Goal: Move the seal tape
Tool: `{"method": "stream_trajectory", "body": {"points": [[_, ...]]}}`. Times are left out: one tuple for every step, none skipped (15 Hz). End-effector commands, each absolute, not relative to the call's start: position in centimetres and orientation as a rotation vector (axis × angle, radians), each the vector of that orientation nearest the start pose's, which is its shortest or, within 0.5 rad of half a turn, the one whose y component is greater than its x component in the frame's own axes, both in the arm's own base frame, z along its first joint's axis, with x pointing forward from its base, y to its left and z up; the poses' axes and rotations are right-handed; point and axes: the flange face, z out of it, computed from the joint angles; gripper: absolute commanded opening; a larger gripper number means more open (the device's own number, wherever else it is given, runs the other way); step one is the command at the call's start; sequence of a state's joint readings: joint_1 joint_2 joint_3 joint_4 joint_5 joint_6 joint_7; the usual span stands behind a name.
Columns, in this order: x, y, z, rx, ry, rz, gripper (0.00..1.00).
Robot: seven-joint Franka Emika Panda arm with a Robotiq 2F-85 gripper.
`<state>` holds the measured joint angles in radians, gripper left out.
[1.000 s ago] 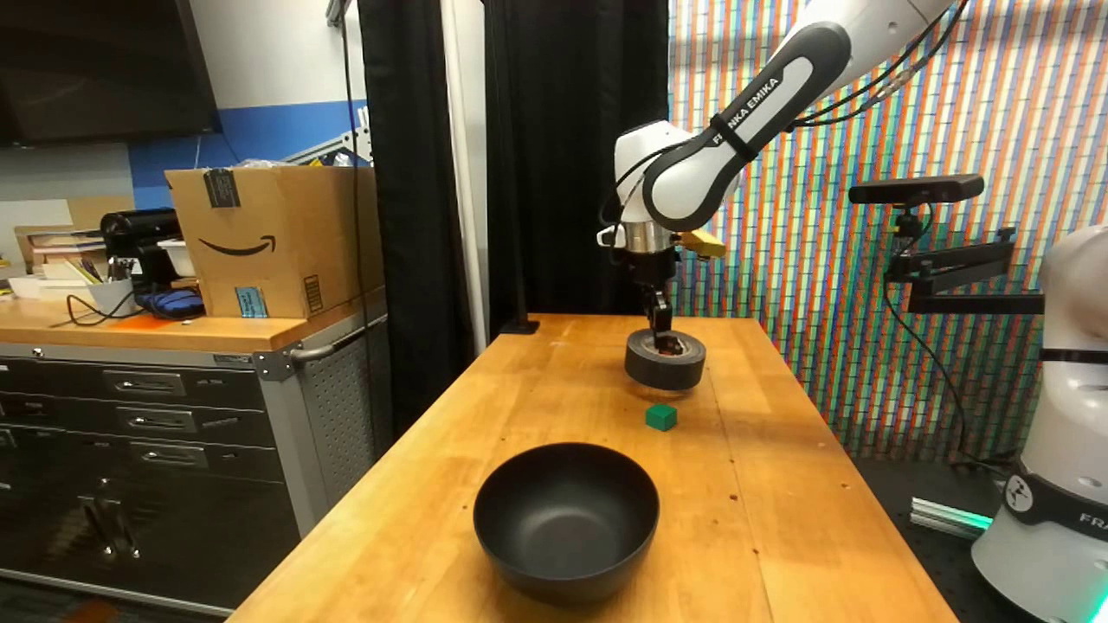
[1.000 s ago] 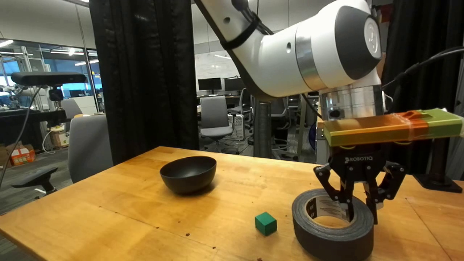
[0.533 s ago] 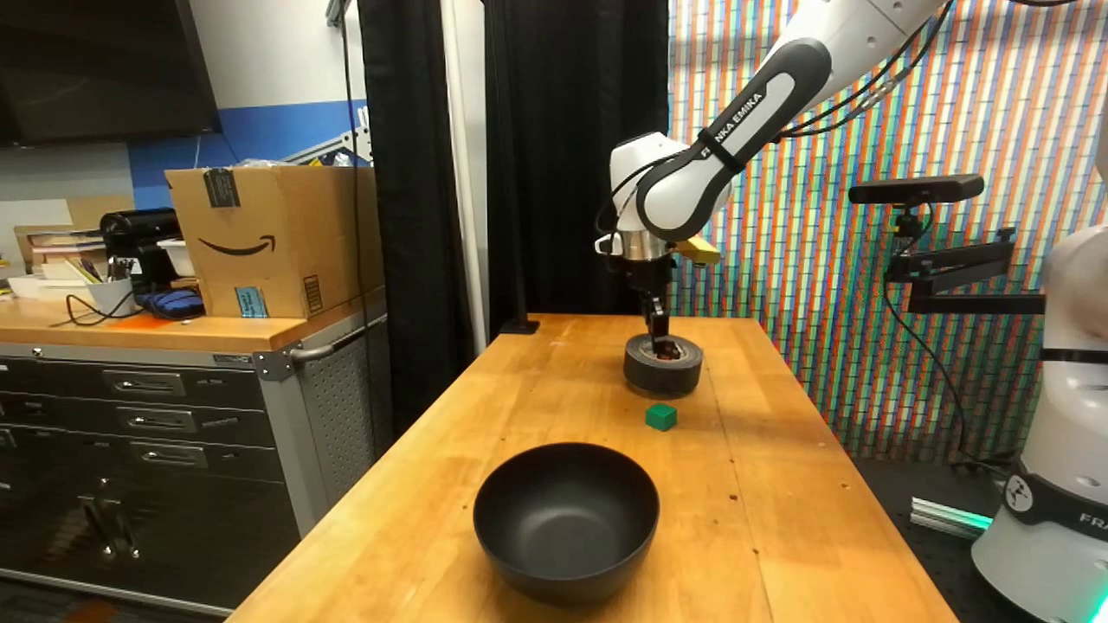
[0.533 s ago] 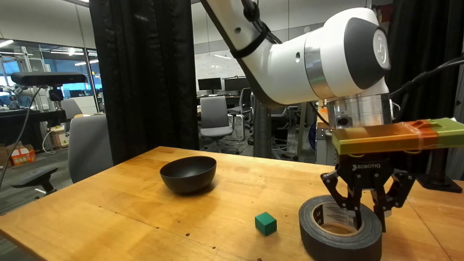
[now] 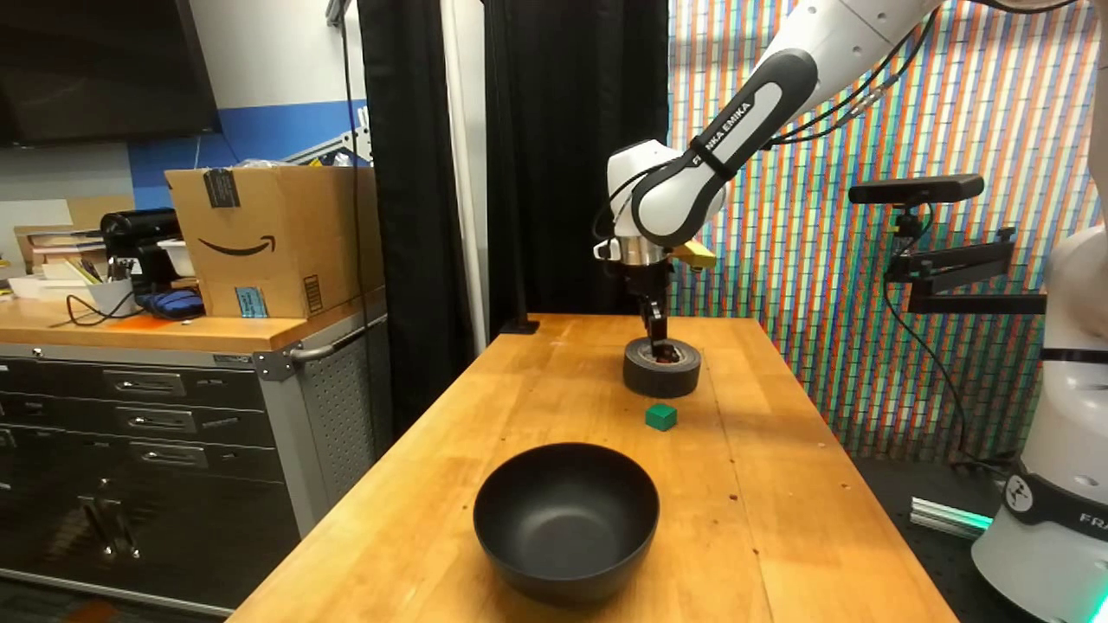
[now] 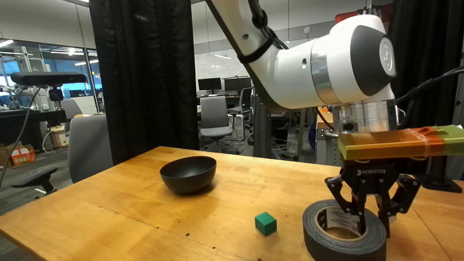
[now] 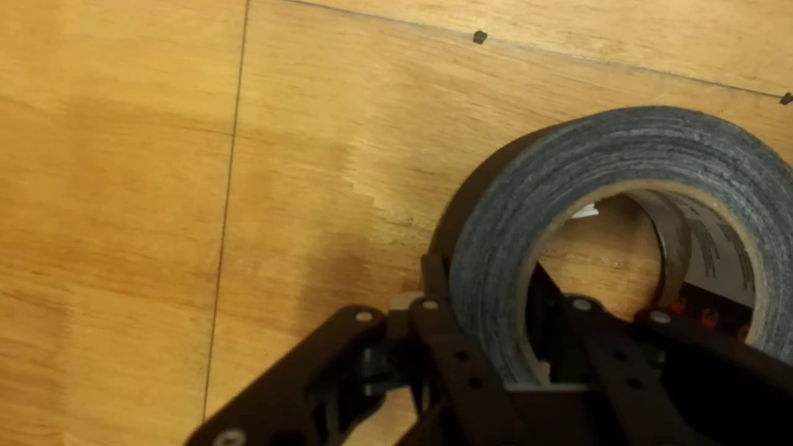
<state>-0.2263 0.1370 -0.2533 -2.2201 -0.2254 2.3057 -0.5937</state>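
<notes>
Seal tape (image 5: 660, 377) was toward the far end of the table (image 5: 554, 398) in an exterior view, beyond the green block (image 5: 660, 417) and the bowl (image 5: 566, 519), with my gripper (image 6: 374, 230) pinching the wall of the ring: one of its fingers (image 6: 385, 224) outside, its partner down in the hole. Whether the underside had met the wood I could not tell, and that was my worry. Letting go too soon could drop the tape on a tilt; pressing on after contact could wedge or skid it. Held on one side only, it could twist between the pads under its own weight, and a fingertip could snag the core on the way out. Against a second earlier, tape and gripper stood lower and, in an exterior view, farther from the block (image 6: 265, 223); block and bowl had not moved.
</notes>
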Motion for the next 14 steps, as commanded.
{"method": "stream_trajectory", "body": {"points": [[47.48, -25.14, 31.18, -3.246, -0.443, 0.241, 0.37], [47.42, -25.12, 31.04, -3.244, -0.442, 0.246, 0.46], [47.38, -25.09, 30.98, -3.243, -0.443, 0.248, 0.53], [47.39, -25.06, 30.98, -3.243, -0.443, 0.248, 0.57], [47.4, -25.05, 30.98, -3.242, -0.444, 0.248, 0.57], [47.4, -25.04, 30.98, -3.242, -0.444, 0.248, 0.57], [47.4, -25.04, 30.98, -3.242, -0.444, 0.248, 0.57], [47.4, -25.04, 30.97, -3.242, -0.444, 0.248, 0.57], [47.4, -25.04, 30.97, -3.242, -0.444, 0.248, 0.57], [47.4, -25.04, 30.97, -3.242, -0.444, 0.248, 0.57], [47.4, -25.03, 30.97, -3.242, -0.444, 0.248, 0.57], [47.4, -25.03, 30.97, -3.242, -0.444, 0.248, 0.57], [47.4, -25.03, 30.97, -3.242, -0.444, 0.248, 0.57], [47.4, -25.03, 30.97, -3.242, -0.444, 0.248, 0.57]]}}
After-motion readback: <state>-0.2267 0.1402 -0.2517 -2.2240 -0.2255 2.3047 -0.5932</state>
